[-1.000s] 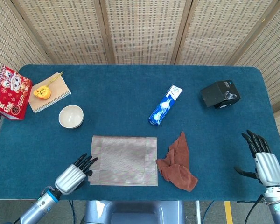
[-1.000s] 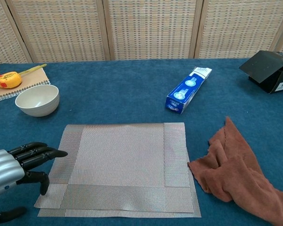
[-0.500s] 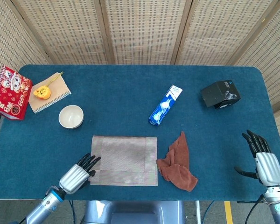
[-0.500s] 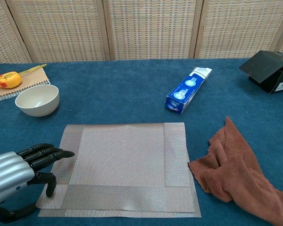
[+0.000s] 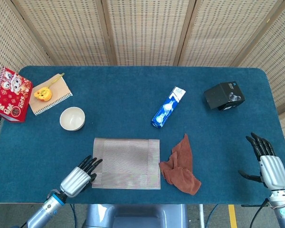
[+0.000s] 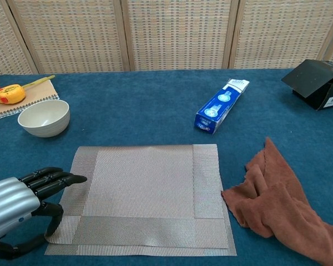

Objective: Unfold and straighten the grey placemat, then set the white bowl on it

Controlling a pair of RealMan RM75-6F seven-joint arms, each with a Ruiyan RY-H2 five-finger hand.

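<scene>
The grey placemat (image 5: 127, 163) (image 6: 147, 192) lies folded on the blue table near the front edge, its upper layer a little smaller than the one beneath. My left hand (image 5: 78, 177) (image 6: 19, 199) sits at its front left corner, fingers stretched over the mat's left edge and thumb curled under at the corner; whether it pinches the mat is unclear. The white bowl (image 5: 72, 118) (image 6: 44, 117) stands upright and empty behind the mat's left side. My right hand (image 5: 268, 164) hovers open at the table's front right, far from the mat.
A brown cloth (image 5: 181, 167) (image 6: 277, 198) lies crumpled right of the mat. A blue box (image 5: 168, 107) (image 6: 220, 106) and a black box (image 5: 223, 96) (image 6: 317, 82) sit further back. A notebook with a yellow tape measure (image 5: 42, 93) and a red book (image 5: 10, 93) occupy the far left.
My left hand has stayed at the mat's front left corner, and its thumb has curled in under the edge. The right hand has not moved.
</scene>
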